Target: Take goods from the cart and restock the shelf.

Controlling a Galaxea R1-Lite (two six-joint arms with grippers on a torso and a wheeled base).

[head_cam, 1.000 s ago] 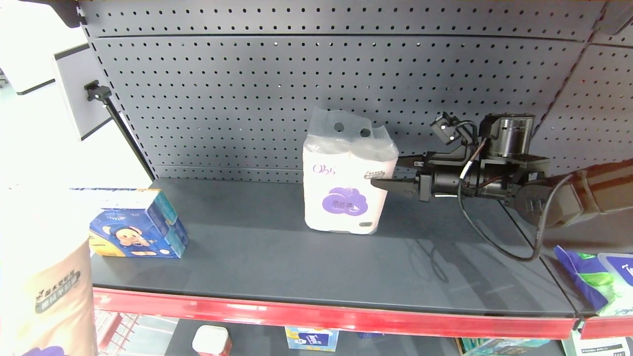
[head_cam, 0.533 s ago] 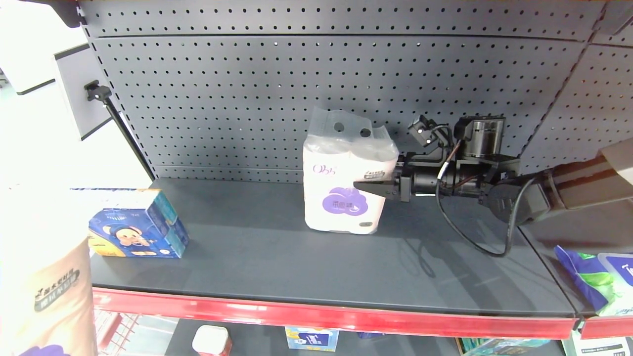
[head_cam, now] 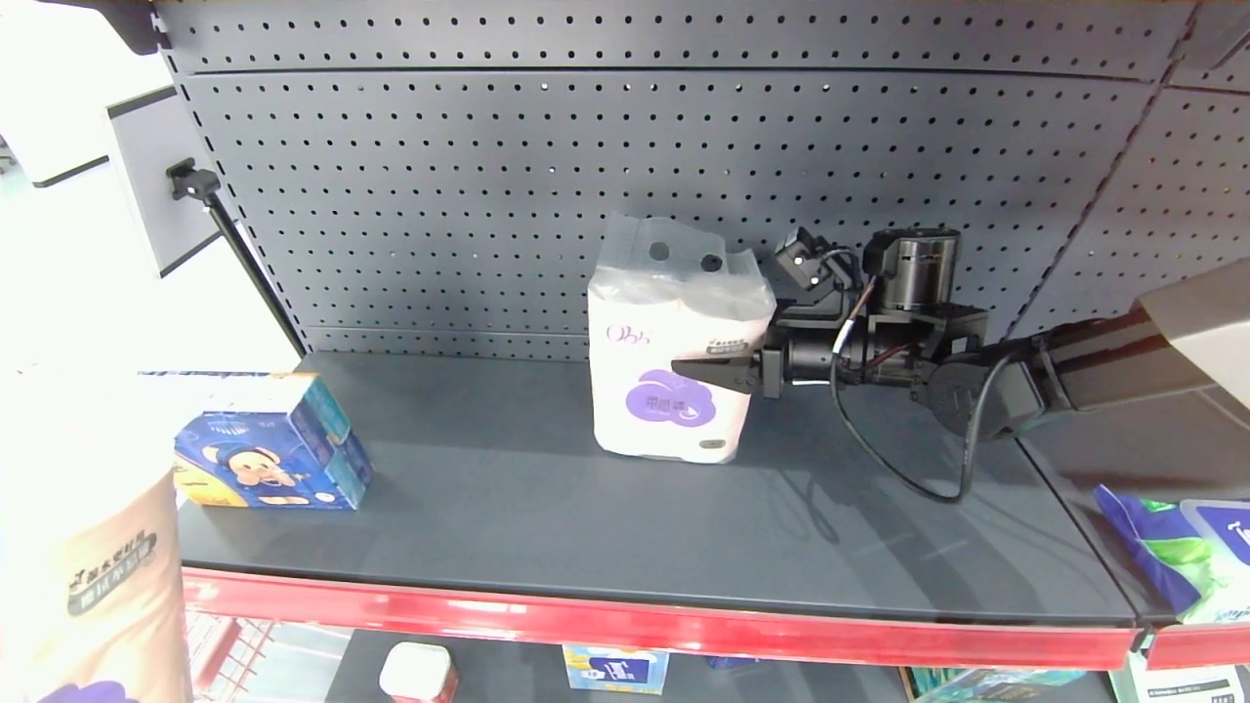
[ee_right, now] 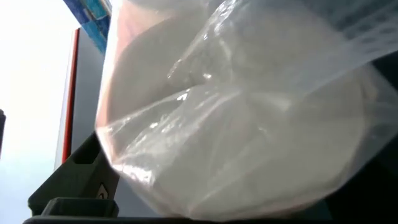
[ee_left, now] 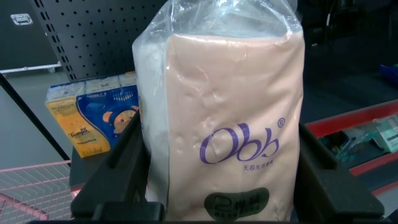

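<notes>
The white pack of toilet rolls, plastic-wrapped with a purple cloud print, stands upright on the dark grey metal shelf, close to the back edge and about midway along it. Its loose handle flap rises in front of the grey pegboard back panel.

My right gripper comes in level from the right-hand side, jaws spread wide and straddling the pack. One black finger lies across the front face, the other is hidden behind the wrap. In the right wrist view the crinkled plastic sits right up between the fingers. I see nothing clamped there.

My left gripper is closed on a second item, a beige pack of toilet rolls in clear wrap with purple lettering, held upright between its two black fingers. From the head camera that pack looms low off the shelf's left front corner.

A blue cardboard tissue box with a cartoon figure lies by the shelf's left edge, well apart from the white pack. A red strip runs along the front edge. Past the right edge, on the next bay, sits a blue-and-green bag. Below my left gripper I can make out the pink wire cart.
</notes>
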